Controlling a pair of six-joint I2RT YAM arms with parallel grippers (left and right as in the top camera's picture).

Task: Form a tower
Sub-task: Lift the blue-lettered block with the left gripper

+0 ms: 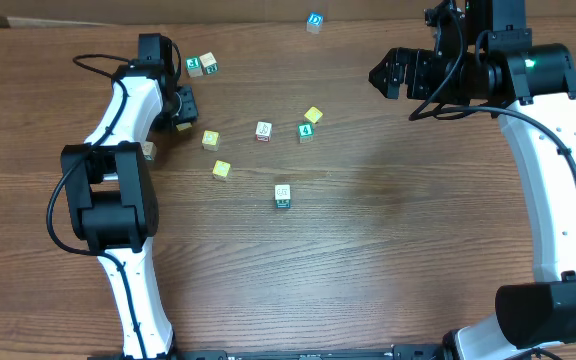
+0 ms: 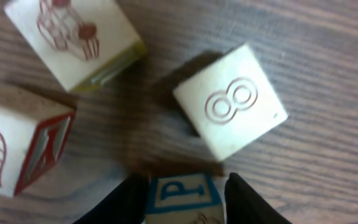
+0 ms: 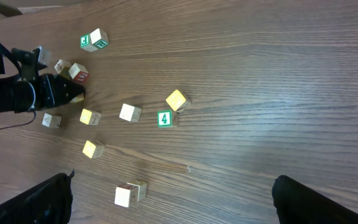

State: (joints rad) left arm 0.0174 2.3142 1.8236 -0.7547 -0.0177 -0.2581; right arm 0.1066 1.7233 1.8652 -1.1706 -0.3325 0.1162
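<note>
**Left pincer point(image 1: 181, 104) straddles a cube; tower point(image 1: 282, 196) lies to its right, nearer the robot**

It straddles a blue P cube point(image 2: 183, 198), low among loose cubes point(image 1: 211, 140) at the far left of the table point(image 1: 418, 250). The tower stands upright near the middle, long axis vertical, well apart from that pincer. The right pincer point(image 1: 381, 73), spread wide and empty, hangs about as far off on the other side. By my reading, the left arm must lift, cross rightward and descend straight over the top.
</note>
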